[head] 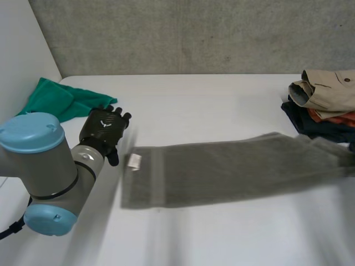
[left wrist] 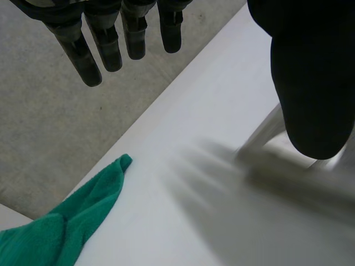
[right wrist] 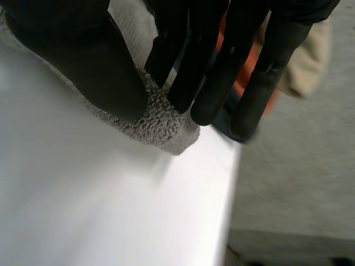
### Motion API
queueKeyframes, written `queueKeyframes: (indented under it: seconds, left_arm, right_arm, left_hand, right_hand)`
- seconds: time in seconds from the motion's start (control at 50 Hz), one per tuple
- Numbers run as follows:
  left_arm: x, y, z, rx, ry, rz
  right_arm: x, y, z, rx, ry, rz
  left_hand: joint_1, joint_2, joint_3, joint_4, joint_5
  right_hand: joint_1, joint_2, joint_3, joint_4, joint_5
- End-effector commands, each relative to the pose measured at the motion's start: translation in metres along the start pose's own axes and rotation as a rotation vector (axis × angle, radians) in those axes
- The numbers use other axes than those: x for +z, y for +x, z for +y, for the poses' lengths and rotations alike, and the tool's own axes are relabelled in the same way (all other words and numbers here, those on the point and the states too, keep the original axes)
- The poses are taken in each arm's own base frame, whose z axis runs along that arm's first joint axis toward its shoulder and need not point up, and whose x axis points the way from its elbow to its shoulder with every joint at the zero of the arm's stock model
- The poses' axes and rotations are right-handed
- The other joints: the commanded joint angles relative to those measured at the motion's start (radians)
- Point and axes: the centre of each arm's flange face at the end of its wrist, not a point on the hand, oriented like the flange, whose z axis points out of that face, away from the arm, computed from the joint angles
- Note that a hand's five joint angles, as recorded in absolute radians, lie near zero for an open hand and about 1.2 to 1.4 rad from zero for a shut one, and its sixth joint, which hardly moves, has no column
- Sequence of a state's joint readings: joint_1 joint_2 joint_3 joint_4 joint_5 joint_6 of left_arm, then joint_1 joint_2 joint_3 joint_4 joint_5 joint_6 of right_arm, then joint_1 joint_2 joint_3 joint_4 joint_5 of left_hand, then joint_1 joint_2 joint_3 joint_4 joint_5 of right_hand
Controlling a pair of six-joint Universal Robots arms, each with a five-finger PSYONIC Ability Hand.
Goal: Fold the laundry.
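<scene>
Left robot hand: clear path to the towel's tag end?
Probably yes. The left robot hand is open just beside the towel at its tag end, bare table between; the green cloth lies on its other side.

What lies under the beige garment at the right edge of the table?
Under the beige garment an orange piece and dark clothes are stacked. Their number and kind are covered.
</scene>
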State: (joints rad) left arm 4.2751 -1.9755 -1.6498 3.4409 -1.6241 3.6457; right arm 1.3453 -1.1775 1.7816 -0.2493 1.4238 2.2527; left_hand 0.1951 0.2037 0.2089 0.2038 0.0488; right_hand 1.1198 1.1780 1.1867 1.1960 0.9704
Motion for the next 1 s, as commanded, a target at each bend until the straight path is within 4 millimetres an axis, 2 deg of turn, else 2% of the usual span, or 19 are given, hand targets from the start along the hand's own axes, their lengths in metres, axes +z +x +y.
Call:
queueKeyframes:
  seconds: [0.02,0.06,0.12,0.14,0.2,0.22,0.26,0.28,0.36,0.42,0.5,0.54,0.58,0.62,0.7,0.72,0.8,0.9,1.0]
  left_arm:
    - [-0.004,-0.011,-0.004,-0.006,0.007,-0.029]
    - [-0.005,-0.014,-0.005,-0.007,0.010,-0.035]
    - [-0.008,-0.019,-0.011,-0.008,0.029,-0.049]
    - [-0.009,-0.019,-0.012,-0.010,0.030,-0.050]
    - [-0.013,-0.020,-0.015,-0.010,0.038,-0.052]
    - [-0.015,-0.021,-0.017,-0.010,0.043,-0.055]
    - [-0.017,-0.021,-0.017,-0.012,0.044,-0.056]
    - [-0.018,-0.021,-0.017,-0.012,0.043,-0.055]
    - [-0.019,-0.021,-0.016,-0.024,0.041,-0.054]
    - [-0.019,-0.020,-0.015,-0.036,0.037,-0.051]
    - [-0.018,-0.020,-0.014,-0.039,0.036,-0.050]
    - [-0.019,-0.018,-0.015,-0.040,0.040,-0.046]
    - [-0.019,-0.017,-0.016,-0.039,0.042,-0.042]
    - [-0.019,-0.017,-0.017,-0.039,0.047,-0.043]
    - [-0.019,-0.016,-0.024,-0.038,0.070,-0.039]
    - [-0.019,-0.015,-0.026,-0.037,0.078,-0.037]
    - [-0.025,0.000,-0.041,-0.039,0.134,0.006]
    - [-0.040,0.036,-0.064,-0.077,0.235,0.122]
    - [-0.046,0.075,-0.067,-0.126,0.273,0.243]
  right_arm:
    - [-0.019,0.006,-0.051,-0.156,0.154,0.070]
    - [-0.038,-0.017,-0.093,-0.169,0.309,0.040]
    - [-0.059,-0.046,-0.125,-0.164,0.449,-0.013]
    - [-0.074,-0.064,-0.143,-0.165,0.543,-0.047]
    - [-0.101,-0.093,-0.167,-0.181,0.698,-0.112]
    - [-0.123,-0.119,-0.181,-0.198,0.811,-0.177]
    - [-0.142,-0.144,-0.187,-0.214,0.895,-0.243]
    - [-0.163,-0.173,-0.191,-0.238,0.985,-0.323]
    - [-0.199,-0.229,-0.188,-0.288,1.120,-0.471]
    - [-0.210,-0.267,-0.175,-0.328,1.129,-0.564]
    - [-0.209,-0.289,-0.159,-0.368,1.099,-0.625]
    - [-0.207,-0.288,-0.157,-0.369,1.087,-0.625]
    - [-0.208,-0.284,-0.157,-0.346,1.074,-0.626]
    - [-0.211,-0.279,-0.157,-0.322,1.059,-0.628]
    - [-0.201,-0.228,-0.174,-0.127,0.971,-0.538]
    - [-0.189,-0.203,-0.174,-0.030,0.904,-0.494]
    - [-0.163,-0.173,-0.151,0.143,0.677,-0.492]
    - [-0.158,-0.166,-0.123,0.183,0.484,-0.543]
    - [-0.144,-0.159,-0.104,0.165,0.419,-0.505]
  left_hand:
    - [-0.021,-0.029,-0.034,-0.029,-0.049]
    - [-0.021,-0.029,-0.034,-0.029,-0.049]
    - [-0.021,-0.029,-0.034,-0.029,-0.049]
    - [-0.021,-0.029,-0.034,-0.029,-0.049]
    - [-0.021,-0.029,-0.034,-0.029,-0.049]
    - [-0.021,-0.029,-0.034,-0.029,-0.049]
    - [-0.021,-0.029,-0.034,-0.029,-0.049]
    - [-0.021,-0.029,-0.034,-0.029,-0.049]
    - [-0.021,-0.029,-0.034,-0.029,-0.049]
    - [-0.021,-0.029,-0.034,-0.029,-0.049]
    - [-0.021,-0.029,-0.034,-0.029,-0.049]
    - [-0.021,-0.029,-0.034,-0.029,-0.049]
    - [-0.021,-0.029,-0.034,-0.029,-0.049]
    - [-0.021,-0.029,-0.034,-0.029,-0.049]
    - [-0.021,-0.029,-0.034,-0.029,-0.049]
    - [-0.021,-0.029,-0.034,-0.029,-0.049]
    - [-0.021,-0.029,-0.034,-0.029,-0.049]
    - [-0.021,-0.029,-0.034,-0.029,-0.049]
    - [-0.014,-0.023,-0.028,-0.023,-0.042]
  right_hand:
    - [0.276,0.218,0.210,0.200,0.251]
    - [0.276,0.218,0.210,0.200,0.251]
    - [0.276,0.218,0.210,0.200,0.251]
    - [0.276,0.218,0.210,0.200,0.251]
    - [0.276,0.218,0.210,0.200,0.251]
    - [0.276,0.218,0.210,0.200,0.251]
    - [0.276,0.218,0.210,0.200,0.251]
    - [0.276,0.218,0.210,0.200,0.251]
    - [0.276,0.218,0.210,0.200,0.251]
    - [0.276,0.218,0.210,0.200,0.251]
    - [0.276,0.218,0.210,0.200,0.251]
    - [-0.023,-0.081,-0.090,-0.099,-0.048]
    - [-0.609,-0.667,-0.675,-0.685,-0.634]
    - [-0.726,-0.784,-0.793,-0.802,-0.751]
    - [-0.934,-0.993,-1.001,-1.011,-0.960]
    - [-0.945,-1.003,-1.012,-1.021,-0.970]
    - [-0.945,-1.003,-1.012,-1.021,-0.970]
    - [-0.938,-0.996,-1.005,-1.014,-0.963]
    - [-0.868,-0.926,-0.935,-0.944,-0.893]
